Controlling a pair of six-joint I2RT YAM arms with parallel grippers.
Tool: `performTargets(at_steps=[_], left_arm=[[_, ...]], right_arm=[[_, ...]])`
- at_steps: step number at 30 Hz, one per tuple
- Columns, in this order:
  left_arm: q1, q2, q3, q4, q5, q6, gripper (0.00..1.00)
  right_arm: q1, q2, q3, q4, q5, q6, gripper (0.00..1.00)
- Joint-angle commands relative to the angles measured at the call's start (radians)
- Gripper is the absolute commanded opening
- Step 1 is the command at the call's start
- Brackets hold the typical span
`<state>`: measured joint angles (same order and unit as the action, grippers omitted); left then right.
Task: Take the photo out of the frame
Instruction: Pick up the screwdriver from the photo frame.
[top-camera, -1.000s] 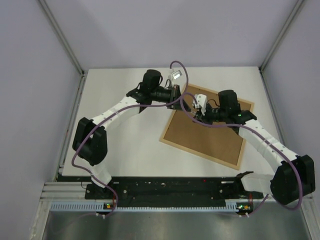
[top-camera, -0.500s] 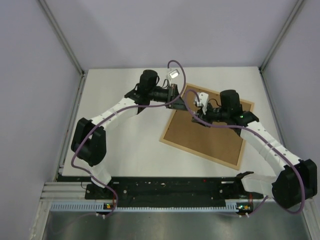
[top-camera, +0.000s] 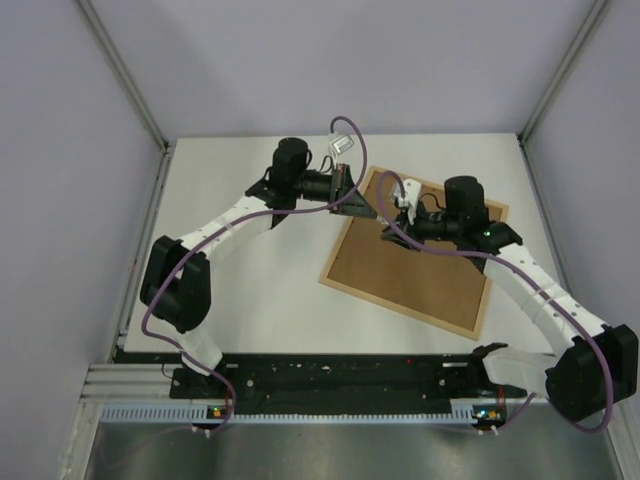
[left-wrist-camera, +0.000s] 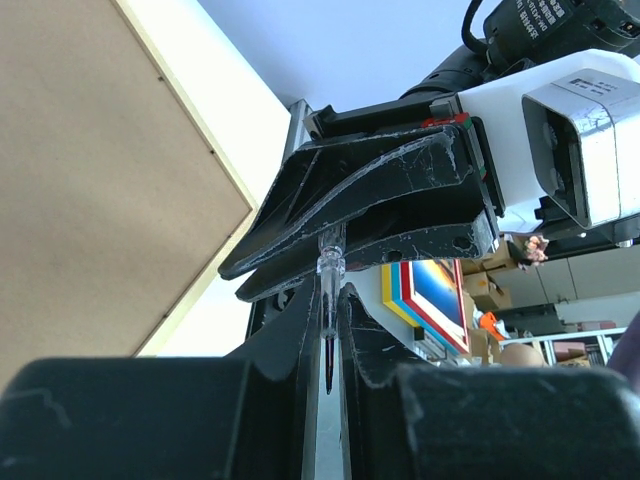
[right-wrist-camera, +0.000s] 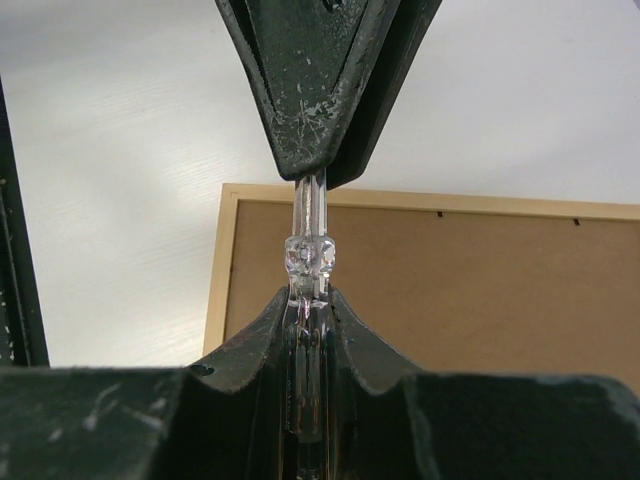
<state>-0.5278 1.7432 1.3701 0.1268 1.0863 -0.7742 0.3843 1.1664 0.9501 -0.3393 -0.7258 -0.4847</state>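
left hand (left-wrist-camera: 327, 305) and right hand (right-wrist-camera: 308, 312) both pinch one thin clear piece (right-wrist-camera: 308, 256) above one frame (top-camera: 420, 272) lying back-up.

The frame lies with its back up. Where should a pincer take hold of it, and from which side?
The frame lies flat, too wide to straddle. Probably grip its wood rim at the near edge, coming low from the front.

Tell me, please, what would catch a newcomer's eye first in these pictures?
The left gripper and right gripper meet tip to tip, both pinching one thin clear piece above the far corner of the frame. The frame lies brown back up, right of centre on the table.
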Motion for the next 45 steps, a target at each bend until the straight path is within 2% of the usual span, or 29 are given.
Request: performTargets(at_steps=[1, 6, 16, 23, 27, 45], left_arm=[[0.038, 0.013, -0.026, 0.025, -0.057, 0.006, 0.0], [0.043, 0.016, -0.032, 0.048, -0.052, -0.016, 0.0], [0.057, 0.015, -0.078, 0.227, -0.023, -0.163, 0.0], [0.054, 0.004, -0.115, 0.421, 0.003, -0.319, 0.0], [0.052, -0.004, -0.117, 0.474, 0.007, -0.367, 0.0], [0.023, -0.033, -0.12, 0.458, 0.007, -0.362, 0.0]], right_arm=[[0.013, -0.079, 0.084, 0.08, -0.158, 0.008, 0.12], [0.014, -0.082, 0.099, 0.072, -0.158, 0.02, 0.22], [0.014, -0.079, 0.087, 0.098, -0.181, 0.035, 0.27], [0.014, -0.073, 0.033, 0.167, -0.175, 0.06, 0.31], [0.013, -0.056, 0.018, 0.212, -0.201, 0.097, 0.39], [0.056, -0.007, -0.011, 0.256, -0.116, 0.093, 0.4]])
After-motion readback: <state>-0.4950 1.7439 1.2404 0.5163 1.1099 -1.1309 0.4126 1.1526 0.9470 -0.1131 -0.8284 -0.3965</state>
